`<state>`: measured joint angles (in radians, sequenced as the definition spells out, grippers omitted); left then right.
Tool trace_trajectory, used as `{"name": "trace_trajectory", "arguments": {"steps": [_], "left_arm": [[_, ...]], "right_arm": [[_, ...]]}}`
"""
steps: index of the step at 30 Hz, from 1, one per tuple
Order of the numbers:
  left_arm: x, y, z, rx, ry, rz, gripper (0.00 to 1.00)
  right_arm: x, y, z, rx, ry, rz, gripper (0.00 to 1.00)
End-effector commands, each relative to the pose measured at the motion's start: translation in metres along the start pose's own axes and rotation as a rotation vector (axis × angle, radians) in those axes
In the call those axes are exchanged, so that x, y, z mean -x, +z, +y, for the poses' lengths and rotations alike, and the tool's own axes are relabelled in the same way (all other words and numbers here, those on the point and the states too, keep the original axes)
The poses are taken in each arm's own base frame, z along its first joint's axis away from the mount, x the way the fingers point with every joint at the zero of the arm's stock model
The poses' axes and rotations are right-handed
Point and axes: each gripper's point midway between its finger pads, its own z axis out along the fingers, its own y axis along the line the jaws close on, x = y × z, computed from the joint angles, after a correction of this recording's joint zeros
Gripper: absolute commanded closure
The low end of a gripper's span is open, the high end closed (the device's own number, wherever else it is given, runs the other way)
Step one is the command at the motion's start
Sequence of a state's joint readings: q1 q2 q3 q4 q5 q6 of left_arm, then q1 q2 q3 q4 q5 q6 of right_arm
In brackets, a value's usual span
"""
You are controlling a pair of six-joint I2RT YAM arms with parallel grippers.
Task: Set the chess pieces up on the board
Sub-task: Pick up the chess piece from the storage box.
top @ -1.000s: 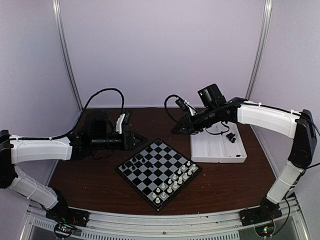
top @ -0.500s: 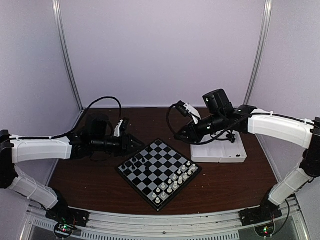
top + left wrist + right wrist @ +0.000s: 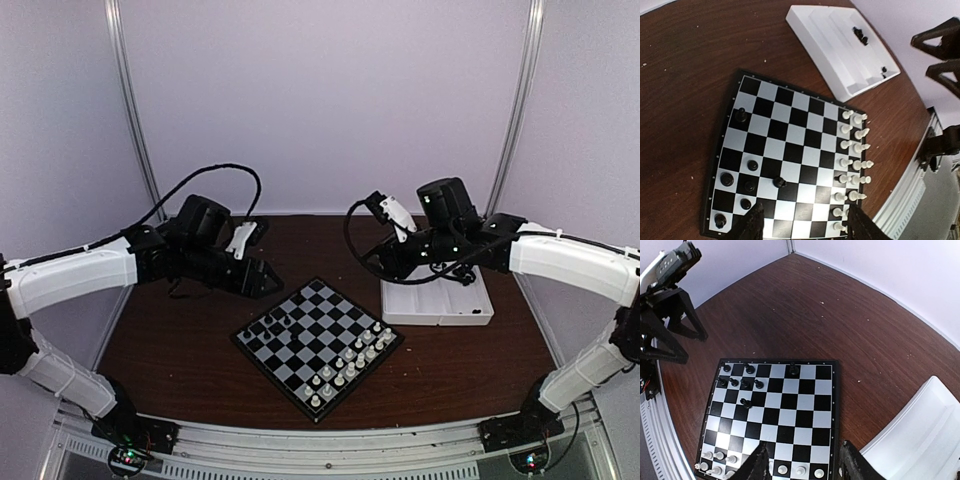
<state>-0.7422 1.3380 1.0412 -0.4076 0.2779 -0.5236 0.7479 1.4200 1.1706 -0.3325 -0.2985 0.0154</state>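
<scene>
Dark brown tabletop (image 3: 180,340) carried the flat black-and-grey chequered board (image 3: 311,331) midway between its left and right edges, with tiny black plastic chess pieces (image 3: 753,164) scattered near the board's left corner. My left pincer (image 3: 804,207) and right pincer (image 3: 804,444) hovered partly spread, gripping nothing.

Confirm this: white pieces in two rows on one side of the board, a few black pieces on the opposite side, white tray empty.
Wrong on one point: the white tray is not empty; a few black pieces lie in it, as the left wrist view shows. The two rows of white pieces and the black ones opposite them on the board are as stated.
</scene>
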Motion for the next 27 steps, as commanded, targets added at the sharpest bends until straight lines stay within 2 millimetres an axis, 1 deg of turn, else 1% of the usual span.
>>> {"name": "trace_trajectory", "arguments": {"steps": [1,3,5,8,9,11,14,15,17,20,23,27], "left_arm": [[-0.027,0.013,0.017,0.175,0.133,0.162,0.43],[-0.032,0.019,0.017,0.224,0.167,0.212,0.43],[-0.035,0.026,0.012,0.254,0.212,0.251,0.43],[-0.036,0.036,0.012,0.323,0.25,0.292,0.42],[-0.035,0.039,0.01,0.328,0.26,0.298,0.42],[-0.033,0.044,0.007,0.324,0.269,0.296,0.42],[-0.022,0.05,-0.003,0.284,0.292,0.266,0.42],[-0.016,0.051,-0.005,0.277,0.301,0.251,0.42],[-0.007,0.054,-0.009,0.269,0.322,0.228,0.4],[0.004,0.059,-0.011,0.279,0.357,0.207,0.38],[0.012,0.063,-0.01,0.301,0.385,0.195,0.36],[0.02,0.064,-0.007,0.329,0.404,0.175,0.35]], "right_arm": [[-0.007,-0.008,-0.032,-0.16,0.076,-0.01,0.52],[-0.014,-0.014,-0.05,-0.251,0.11,-0.008,0.52],[-0.024,-0.02,-0.072,-0.337,0.154,0.003,0.52],[-0.037,-0.029,-0.101,-0.404,0.229,0.037,0.52],[-0.043,-0.031,-0.111,-0.429,0.256,0.06,0.51],[-0.057,-0.041,-0.139,-0.522,0.309,0.108,0.52],[-0.084,-0.052,-0.178,-0.639,0.382,0.213,0.52],[-0.093,-0.054,-0.187,-0.658,0.401,0.252,0.54],[-0.109,-0.054,-0.204,-0.692,0.429,0.321,0.6],[-0.128,-0.054,-0.229,-0.732,0.478,0.399,0.67],[-0.139,-0.048,-0.252,-0.739,0.546,0.417,0.72],[-0.147,-0.038,-0.275,-0.744,0.591,0.426,0.73]]}}
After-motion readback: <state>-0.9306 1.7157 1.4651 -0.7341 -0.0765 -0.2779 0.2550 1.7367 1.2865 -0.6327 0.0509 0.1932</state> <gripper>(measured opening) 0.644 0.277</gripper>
